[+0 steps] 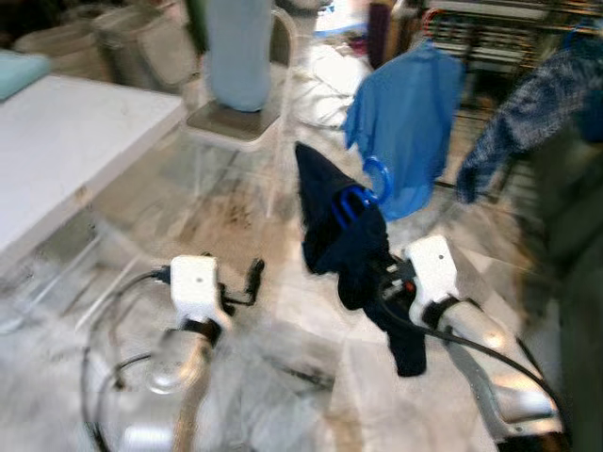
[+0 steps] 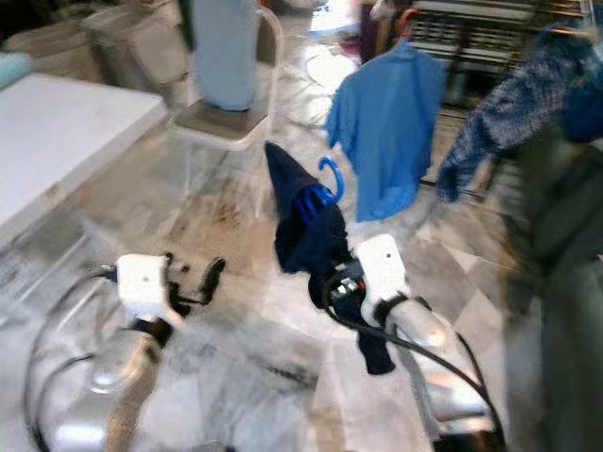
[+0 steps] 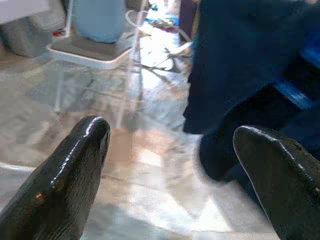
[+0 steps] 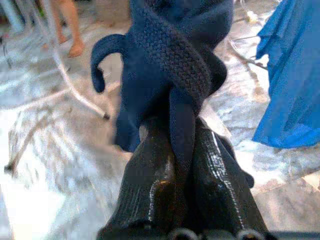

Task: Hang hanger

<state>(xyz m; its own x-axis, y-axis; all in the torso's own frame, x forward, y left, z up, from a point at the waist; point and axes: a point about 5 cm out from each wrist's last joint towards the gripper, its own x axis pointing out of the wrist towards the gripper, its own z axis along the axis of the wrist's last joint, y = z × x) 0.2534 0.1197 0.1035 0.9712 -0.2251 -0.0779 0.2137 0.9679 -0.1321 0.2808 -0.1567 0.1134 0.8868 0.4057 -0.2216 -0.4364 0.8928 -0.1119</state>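
A blue plastic hanger [image 1: 375, 185] carries a dark navy knit garment [image 1: 332, 221] that droops below it. My right gripper [image 4: 183, 131] is shut on the garment and hanger, holding them up in front of me over the marble floor; the hanger's hook [image 2: 331, 178] points toward the drying rack [image 1: 499, 40] at the back right. On that rack hangs a blue shirt [image 1: 405, 118]. My left gripper [image 1: 251, 279] hovers lower left, open with nothing between its fingers [image 3: 80, 160], and the navy garment [image 3: 235, 65] is just to its right.
A white table [image 1: 66, 141] stands at the left. A chair [image 1: 236, 122] with a pale blue cloth over its back is ahead. A patterned dark garment [image 1: 523, 108] hangs at the right. A person's bare legs [image 4: 70, 27] stand beyond the chair. The picture is blurred.
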